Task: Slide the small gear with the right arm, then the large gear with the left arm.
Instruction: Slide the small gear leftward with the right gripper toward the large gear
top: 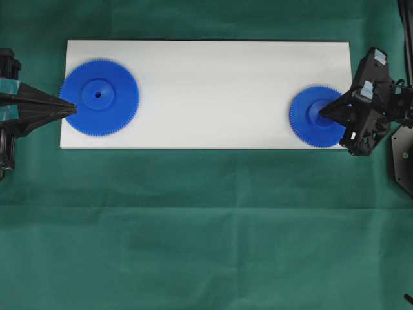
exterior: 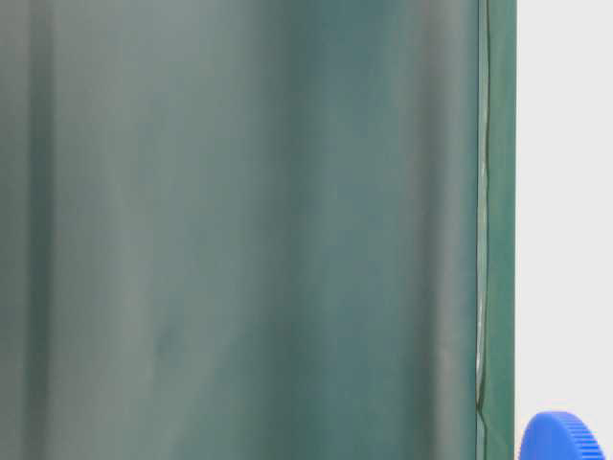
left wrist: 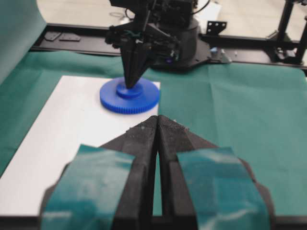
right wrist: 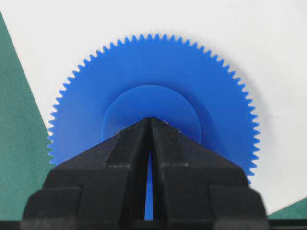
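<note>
Here, at the right end of the white rectangular board (top: 213, 71): small bright blue plastic toothed gear (top: 308, 124), flat on it. Pressing on its raised hub, all-black right pincer (top: 322, 111), fingers pressed together, gripping nothing; gear directly ahead, free board lying beyond toward the far end. Farther off, at the board's left end: large blue toothed gear (top: 106, 103), with the teal-patched left pincer (top: 73, 108) likewise pressed together, tip high above the table.

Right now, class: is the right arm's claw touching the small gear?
Touching. In the left wrist view the shut right claw stands with its tip planted on the small gear, on its raised hub; no gap shows.
</note>
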You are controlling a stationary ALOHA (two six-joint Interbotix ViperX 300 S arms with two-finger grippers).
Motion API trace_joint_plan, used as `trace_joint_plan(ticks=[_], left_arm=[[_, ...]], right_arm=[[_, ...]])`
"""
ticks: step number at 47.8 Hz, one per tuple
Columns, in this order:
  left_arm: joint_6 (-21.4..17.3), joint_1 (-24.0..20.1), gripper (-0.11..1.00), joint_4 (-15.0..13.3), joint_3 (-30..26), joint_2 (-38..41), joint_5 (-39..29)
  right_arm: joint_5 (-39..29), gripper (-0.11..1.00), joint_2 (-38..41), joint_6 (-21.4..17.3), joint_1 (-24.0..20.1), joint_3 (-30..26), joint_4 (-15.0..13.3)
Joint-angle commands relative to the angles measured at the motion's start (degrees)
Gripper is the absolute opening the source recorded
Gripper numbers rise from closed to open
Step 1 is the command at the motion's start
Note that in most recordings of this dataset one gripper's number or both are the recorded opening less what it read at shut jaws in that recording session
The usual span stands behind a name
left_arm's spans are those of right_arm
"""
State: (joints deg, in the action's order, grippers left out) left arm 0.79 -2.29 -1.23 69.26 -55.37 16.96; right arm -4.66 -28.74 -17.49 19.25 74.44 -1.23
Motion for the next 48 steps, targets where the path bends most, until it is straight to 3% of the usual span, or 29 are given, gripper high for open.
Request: trace_joint_plan(ticks=[1,15,25,35,48], left_arm=[[0.1,-0.1,0.00,-0.1,-0.6,0.2,0.3],[0.1,-0.2,0.00,-0.1,-0.6,0.4,0.3],[0.2,-0.2,0.00,-0.1,-0.4,0.7,0.3],[0.2,-0.2,0.00,-0.1,-0.1,0.6,0.3],[3.2,-0.1,0.00,-0.1,1.0,-0.4,0.3]], right_arm=[[-0.2,0.51,0.2,-0.2,0.0,0.3,-0.1],[2.7,0.51,1.4,-0.2,-0.4,-0.5,-0.1],[8.7,0.51,10.3,-0.1,-1.7,-4.7,-1.2],[11.9,0.51,26.6,0.4,-4.1,-17.7,-4.6],[7.3,0.51,40.0,0.4,-5.6,-35.8,-10.9]])
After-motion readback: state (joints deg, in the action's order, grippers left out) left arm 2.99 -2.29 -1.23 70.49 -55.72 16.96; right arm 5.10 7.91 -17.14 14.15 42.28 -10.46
